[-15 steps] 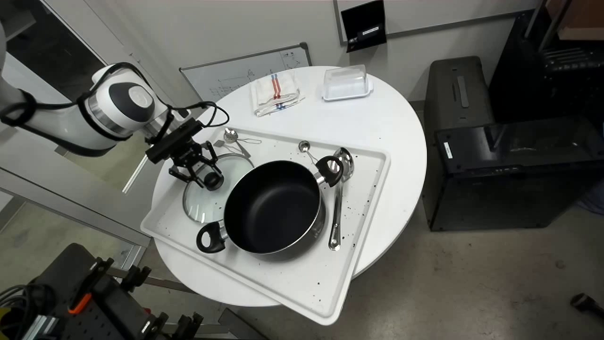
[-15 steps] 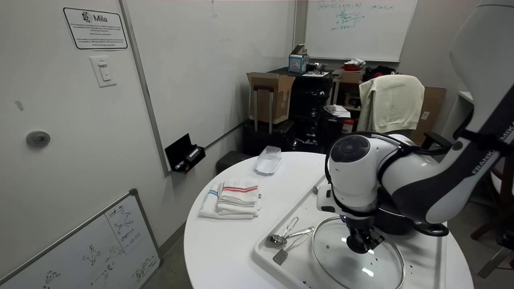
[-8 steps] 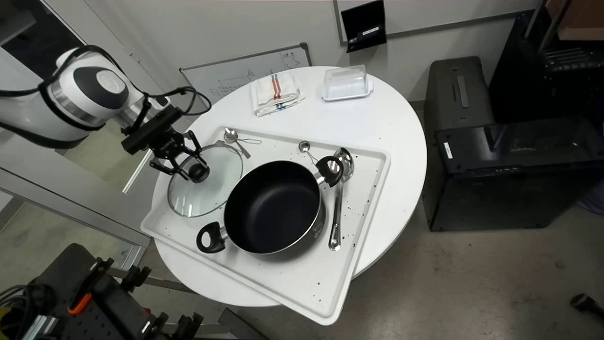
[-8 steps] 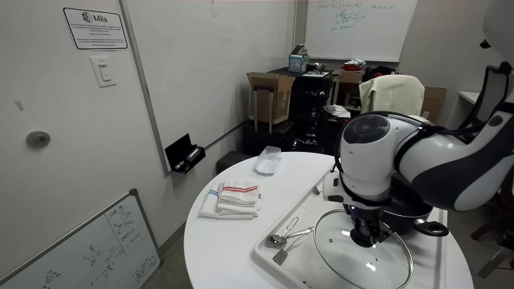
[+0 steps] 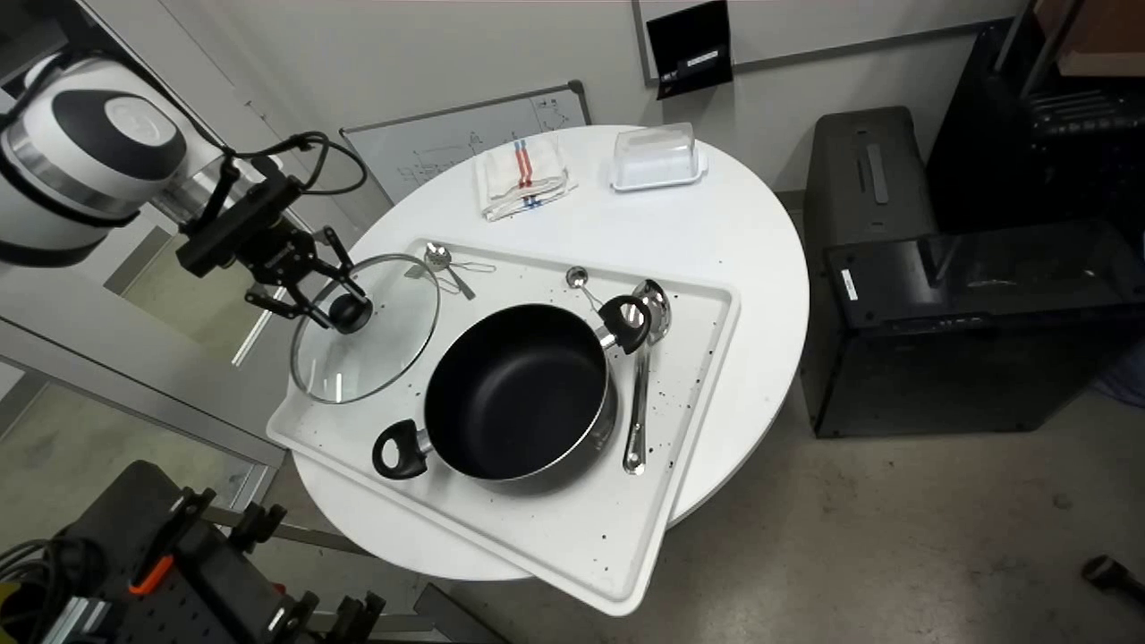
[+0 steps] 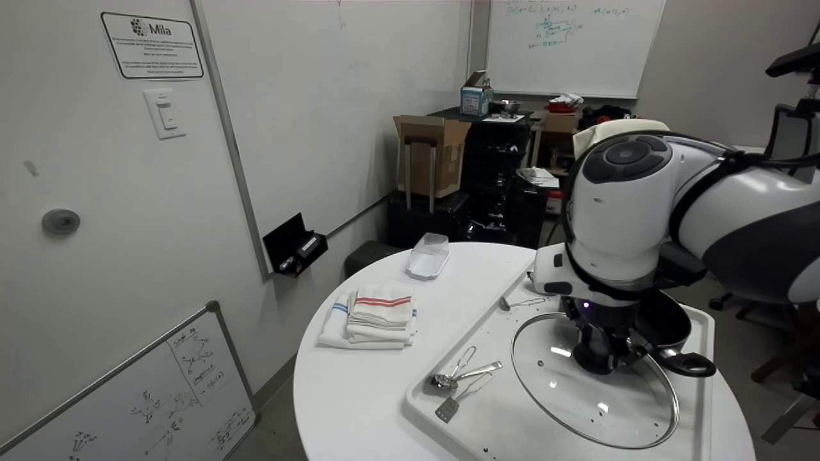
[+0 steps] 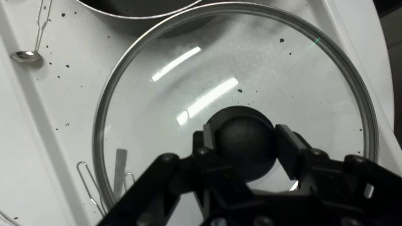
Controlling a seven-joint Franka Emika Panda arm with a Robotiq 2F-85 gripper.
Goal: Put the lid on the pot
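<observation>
In an exterior view the lid (image 5: 386,338) hangs by its knob (image 5: 351,315) from the gripper (image 5: 347,311), beside the pot (image 5: 519,394), which sits uncovered on the white tray (image 5: 555,541). The glass looks lifted to me, since its rim shows past the tray's edge, but I can't tell how high. I'd get it properly above the pot's rim before swinging over, because the handle (image 5: 411,450) nearest the lid sticks out right where things could snag. Also in an exterior view, the arm (image 6: 615,224) hides a good chunk of the pot, so I wouldn't trust that angle for centring. Wrist view's the useful one: both pads (image 7: 291,144) are clamped on that round black knob, and the pot's edge only peeks in at the top. A round knob could let the lid tip or swivel, so my advice is go slow, keep it level, line up rim with rim all the way round, lower till it sits flat, and only then let go.
</observation>
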